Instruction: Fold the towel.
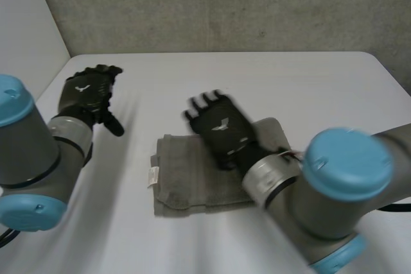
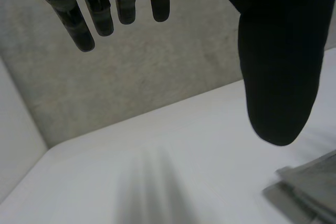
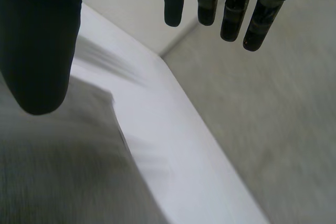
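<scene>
Towel (image 1: 186,181) lies folded, lower centre of the head view on the table (image 1: 289,81), with its label (image 1: 153,176) at its left edge. My right hand (image 1: 221,129) is over its upper right part, fingers straight, gripping nothing. My left hand (image 1: 87,94) is at mid-left, well apart from the towel, relaxed and empty.

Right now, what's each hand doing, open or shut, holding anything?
Left hand: open, holding nothing, off to the side of the towel.
Right hand: open, holding nothing, over the towel.
</scene>
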Motion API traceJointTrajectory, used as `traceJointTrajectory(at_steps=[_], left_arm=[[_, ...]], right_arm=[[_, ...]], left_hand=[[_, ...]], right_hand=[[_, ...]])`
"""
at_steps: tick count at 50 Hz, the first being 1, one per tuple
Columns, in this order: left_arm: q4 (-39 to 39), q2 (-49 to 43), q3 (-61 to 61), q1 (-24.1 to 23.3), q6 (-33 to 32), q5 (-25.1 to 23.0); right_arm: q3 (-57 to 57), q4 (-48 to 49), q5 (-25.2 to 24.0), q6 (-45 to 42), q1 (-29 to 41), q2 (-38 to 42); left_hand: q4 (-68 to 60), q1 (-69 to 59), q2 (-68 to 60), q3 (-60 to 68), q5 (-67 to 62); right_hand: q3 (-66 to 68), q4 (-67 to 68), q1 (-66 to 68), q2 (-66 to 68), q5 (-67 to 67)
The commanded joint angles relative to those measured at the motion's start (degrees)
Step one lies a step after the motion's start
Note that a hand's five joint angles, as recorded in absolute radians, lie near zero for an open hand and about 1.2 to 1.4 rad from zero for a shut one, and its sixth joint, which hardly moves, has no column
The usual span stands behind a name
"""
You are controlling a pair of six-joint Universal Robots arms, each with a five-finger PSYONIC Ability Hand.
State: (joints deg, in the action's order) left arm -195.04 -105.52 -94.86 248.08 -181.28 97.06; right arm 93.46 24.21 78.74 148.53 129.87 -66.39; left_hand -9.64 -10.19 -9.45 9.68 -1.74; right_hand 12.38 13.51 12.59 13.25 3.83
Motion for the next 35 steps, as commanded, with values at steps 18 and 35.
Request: traceJointTrajectory(at_steps=[18, 35], left_arm=[[2.29, -20.51, 8.64, -15.43, -0.74, 5.42], [6.16, -12.62, 5.92, -15.09, -0.21, 10.42]], right_arm=[[14.12, -9.72, -5.35, 3.45, -25.63, -1.20], [-0.71, -6.01, -1.41, 2.12, -7.22, -1.82]], left_hand=[[-0.75, -0.19, -0.93, 0.70, 1.36], [-0.36, 0.19, -0.55, 0.32, 1.74]], right_hand=[[42.47, 41.34, 42.26, 41.60, 41.02], [67.62, 66.49, 67.41, 66.75, 66.17]])
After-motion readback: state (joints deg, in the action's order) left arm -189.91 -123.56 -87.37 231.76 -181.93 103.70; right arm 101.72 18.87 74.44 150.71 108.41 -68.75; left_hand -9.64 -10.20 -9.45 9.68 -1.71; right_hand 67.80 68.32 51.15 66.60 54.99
